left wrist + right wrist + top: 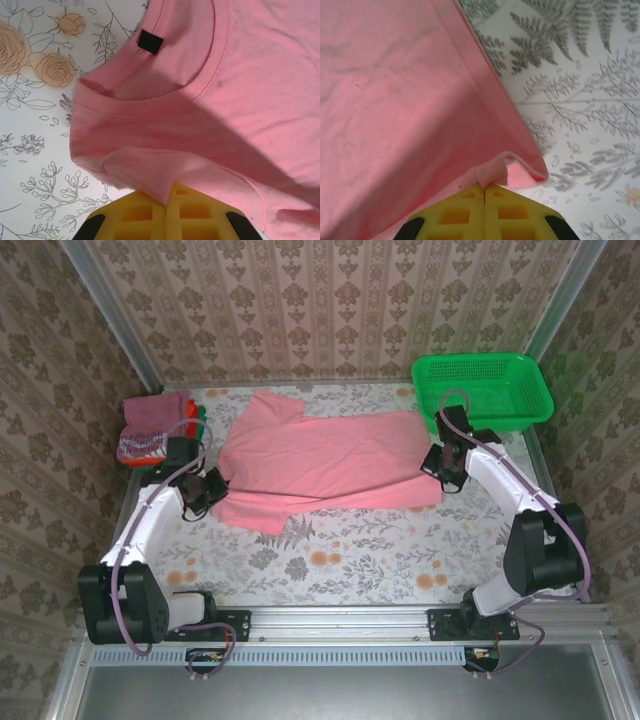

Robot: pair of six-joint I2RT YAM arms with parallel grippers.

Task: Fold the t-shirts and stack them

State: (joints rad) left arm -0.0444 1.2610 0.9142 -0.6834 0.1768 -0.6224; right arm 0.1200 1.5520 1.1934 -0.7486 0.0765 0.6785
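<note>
Patterned wallpaper is enclosing a floral-printed counter on three sides. A salmon-pink t-shirt is lying across the middle of it with its near part lifted by both claws, collar end toward the left and hem toward the right, with one sleeve pointing to the far wall. At the far left corner, a pile of folded t-shirts is sitting near the spread shirt's left end, a maroon one with white print on top and red-orange and green edges peeking out beside it. A green mesh basket is standing at the far right corner.

The left claw is holding up the shirt's left edge; seen from its wrist, the left claw is closed, pinching a small fold of pink cloth just below the neckline, where a black tag is showing inside the collar. The right claw is holding up the shirt's right edge; from its wrist, the right claw is likewise closed, gripping a bunched bit of the hem near its corner.
</note>
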